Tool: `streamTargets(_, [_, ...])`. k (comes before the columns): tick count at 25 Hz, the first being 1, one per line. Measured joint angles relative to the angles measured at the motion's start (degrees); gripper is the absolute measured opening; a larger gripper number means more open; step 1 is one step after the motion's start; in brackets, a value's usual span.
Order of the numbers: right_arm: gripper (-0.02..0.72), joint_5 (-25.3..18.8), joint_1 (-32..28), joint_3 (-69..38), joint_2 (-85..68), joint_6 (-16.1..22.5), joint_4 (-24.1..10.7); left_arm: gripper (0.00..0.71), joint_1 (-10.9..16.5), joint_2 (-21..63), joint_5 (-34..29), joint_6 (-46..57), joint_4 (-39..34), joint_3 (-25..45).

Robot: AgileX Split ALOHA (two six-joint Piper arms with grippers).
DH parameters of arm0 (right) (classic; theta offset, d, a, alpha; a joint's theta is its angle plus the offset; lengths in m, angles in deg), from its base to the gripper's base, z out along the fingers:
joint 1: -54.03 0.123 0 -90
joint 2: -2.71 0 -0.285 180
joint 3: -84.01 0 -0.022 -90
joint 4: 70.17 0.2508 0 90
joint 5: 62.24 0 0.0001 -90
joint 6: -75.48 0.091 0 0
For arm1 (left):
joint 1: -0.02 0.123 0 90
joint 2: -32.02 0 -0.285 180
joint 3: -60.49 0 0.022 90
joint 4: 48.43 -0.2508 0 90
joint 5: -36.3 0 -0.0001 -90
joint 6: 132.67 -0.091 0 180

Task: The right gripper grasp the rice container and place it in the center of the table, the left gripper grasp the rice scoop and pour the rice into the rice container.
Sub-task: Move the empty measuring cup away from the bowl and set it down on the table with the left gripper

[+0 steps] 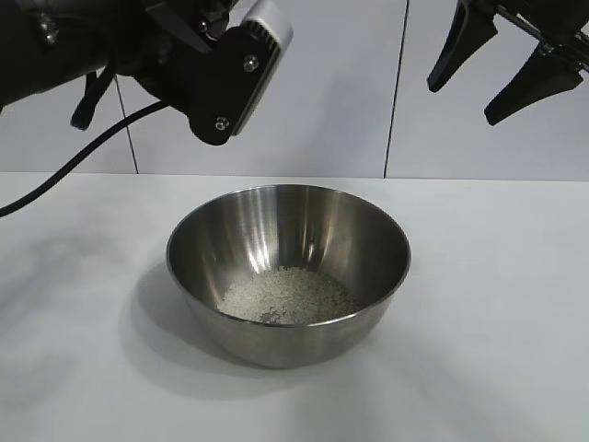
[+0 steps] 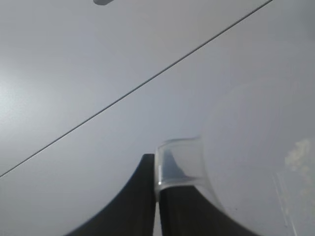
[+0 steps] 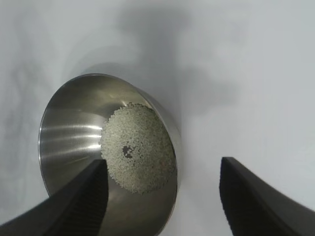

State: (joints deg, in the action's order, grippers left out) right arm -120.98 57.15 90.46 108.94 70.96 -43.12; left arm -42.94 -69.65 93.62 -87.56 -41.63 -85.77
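Left tool [image 2: 156,196]: clenched on the handle of the scoop [image 2: 256,162]; in the exterior view only its arm and camera block show, at about 11 o'clock above the bowl [image 1: 288,267].
Scoop: held up in the air; a few grains cling inside, otherwise it looks nearly empty.
Bowl: upright near the middle of the table [image 1: 74,368], touched by neither tool.
Rice [image 1: 287,296]: a low heap on the bowl's floor, toward its near side.
Right tool [image 1: 502,69]: released, fingers spread with nothing between them, hanging at about 1 o'clock above the bowl, well apart from it.
Step in hand: judged from the rice in the bowl and the near-empty scoop, the pour looks as good as done.
Next move: likely tipping the scoop level and carrying it clear to set it down, keeping the handle gripped so the stray grains do not scatter on the table.
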Motion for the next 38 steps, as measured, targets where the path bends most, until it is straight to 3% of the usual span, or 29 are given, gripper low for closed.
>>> streamTargets(11, [0.452, 0.00, 0.00, 0.00, 0.00, 0.00, 0.00, 0.004, 0.00, 0.00, -0.77, 5.23, 0.83, 0.00])
streamTargets(22, [0.452, 0.00, 0.00, 0.00, 0.00, 0.00, 0.00, 0.004, 0.00, 0.00, -3.33, 16.95, 12.18, 0.00])
streamTargets(33, [0.452, 0.10, 0.00, 0.00, 0.00, 0.00, 0.00, 0.004, 0.00, 0.00, -3.58, 18.41, 13.05, 0.00])
streamTargets(38, [0.452, 0.10, 0.00, 0.00, 0.00, 0.00, 0.00, 0.004, 0.00, 0.00, -3.94, 25.89, 17.63, 0.00])
